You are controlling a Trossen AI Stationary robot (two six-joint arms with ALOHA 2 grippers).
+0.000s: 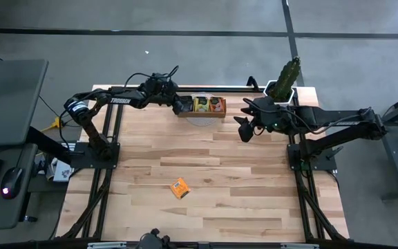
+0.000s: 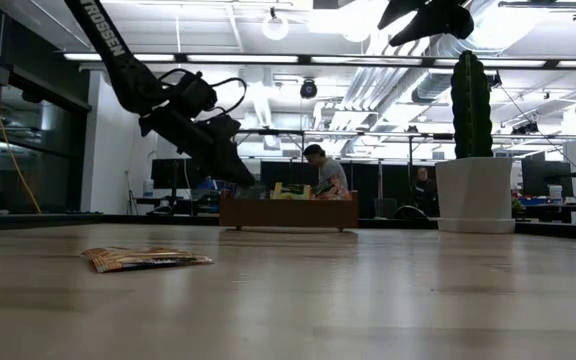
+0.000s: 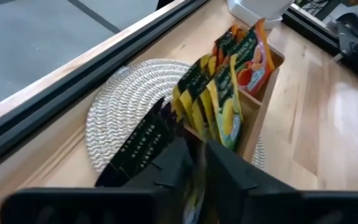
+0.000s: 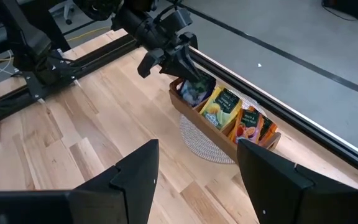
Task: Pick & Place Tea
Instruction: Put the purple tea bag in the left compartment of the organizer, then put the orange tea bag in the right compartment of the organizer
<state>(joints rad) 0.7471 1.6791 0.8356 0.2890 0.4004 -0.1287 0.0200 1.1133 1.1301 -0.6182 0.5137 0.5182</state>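
The left gripper (image 4: 188, 73) dips into the end slot of the wooden tray (image 1: 200, 106) at the counter's far edge, jaws narrow among dark tea sachets (image 3: 138, 146). One orange sachet (image 1: 179, 187) lies mid-counter. The right gripper (image 1: 244, 129) waits nearby, jaws wide.

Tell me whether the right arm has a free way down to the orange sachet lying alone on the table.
Probably yes. The orange sachet lies alone on bare wood, nothing around it, and the right gripper hangs open above the table, apart from the tray.
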